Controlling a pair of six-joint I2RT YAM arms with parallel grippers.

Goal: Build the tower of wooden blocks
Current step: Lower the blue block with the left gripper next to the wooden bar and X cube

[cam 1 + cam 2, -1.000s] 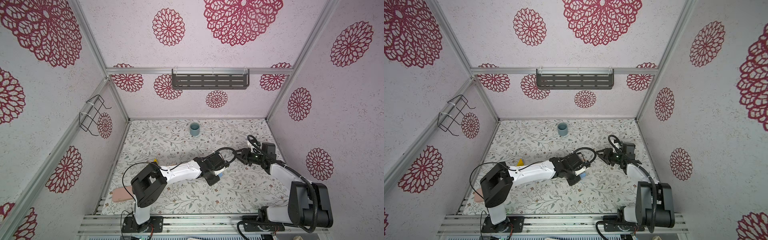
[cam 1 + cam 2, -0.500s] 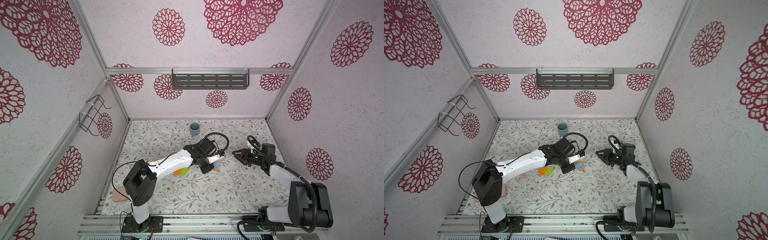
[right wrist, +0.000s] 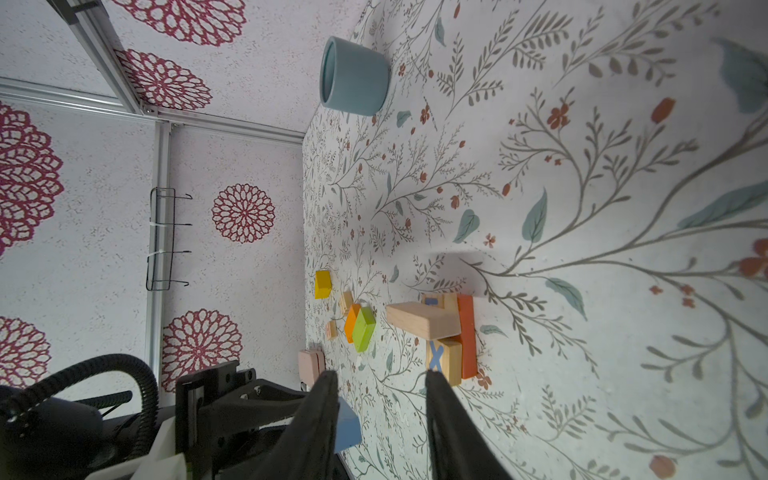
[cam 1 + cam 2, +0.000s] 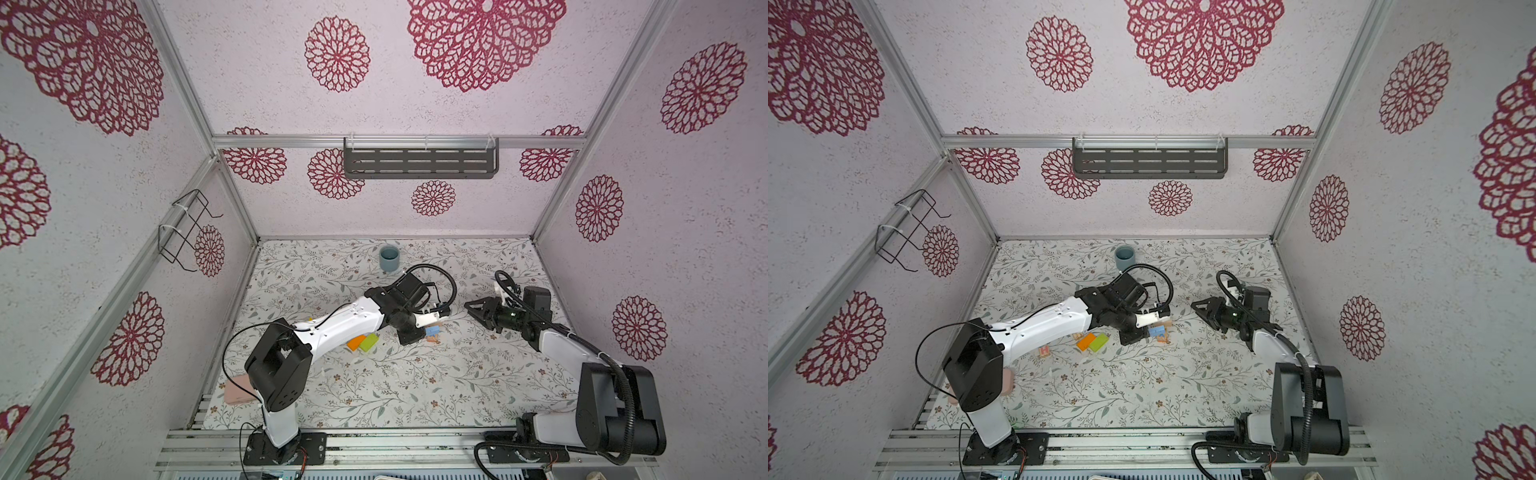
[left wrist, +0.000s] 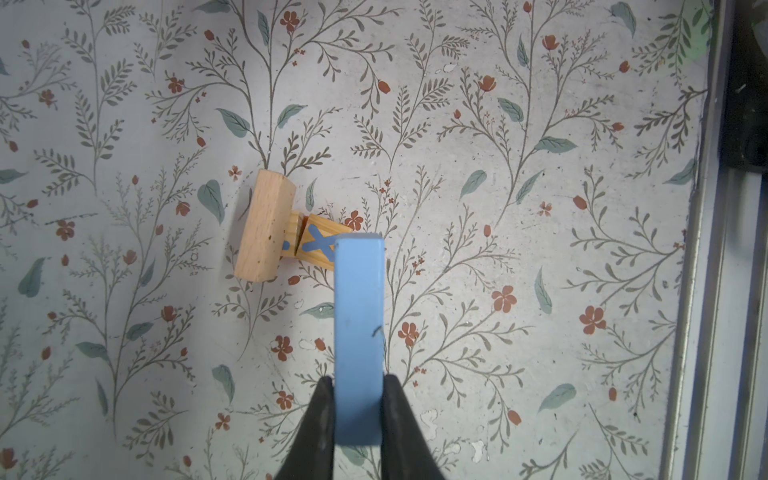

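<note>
Left gripper [image 5: 358, 388] clenched on a light-blue rectangular wood block [image 5: 358, 307] near the X-printed pale wood cube [image 5: 321, 246]; right gripper [image 3: 380, 388], to its right, partly parted and empty.

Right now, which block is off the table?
The blue block, clamped in the left tool above the table. The tan block, orange block and green block all rest lower down, ungripped.
</note>
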